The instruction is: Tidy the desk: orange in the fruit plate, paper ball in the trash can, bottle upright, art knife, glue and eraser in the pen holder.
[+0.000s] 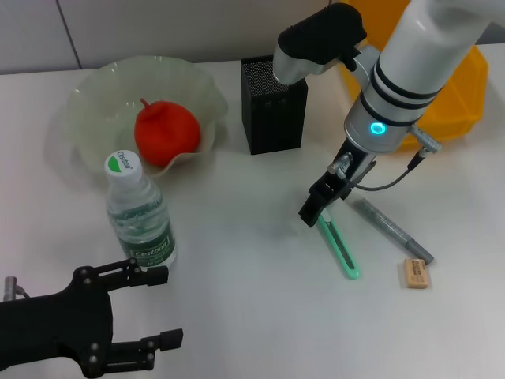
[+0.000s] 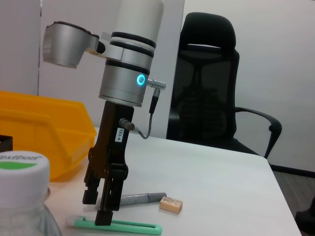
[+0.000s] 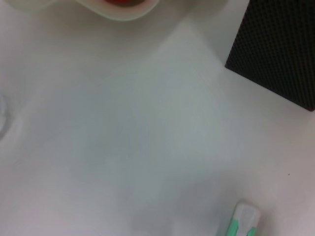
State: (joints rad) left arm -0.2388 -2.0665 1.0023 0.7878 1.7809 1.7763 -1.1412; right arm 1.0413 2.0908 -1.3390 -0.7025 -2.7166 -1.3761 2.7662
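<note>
My right gripper (image 1: 314,212) hangs open just above the far end of the green art knife (image 1: 341,251), its fingers (image 2: 104,214) astride the handle in the left wrist view. The knife (image 2: 115,225) lies flat on the table, and only its tip (image 3: 243,222) shows in the right wrist view. Beside it lie the grey glue stick (image 1: 390,230) and the tan eraser (image 1: 414,273). The orange (image 1: 166,132) sits in the fruit plate (image 1: 87,103). The bottle (image 1: 140,215) stands upright. The black mesh pen holder (image 1: 272,103) stands behind. My left gripper (image 1: 154,312) rests open at the front left. The paper ball is out of view.
A yellow bin (image 1: 461,95) stands at the back right, behind my right arm. A black office chair (image 2: 209,88) is beyond the table's far edge in the left wrist view. The bottle cap (image 2: 22,167) fills that view's near corner.
</note>
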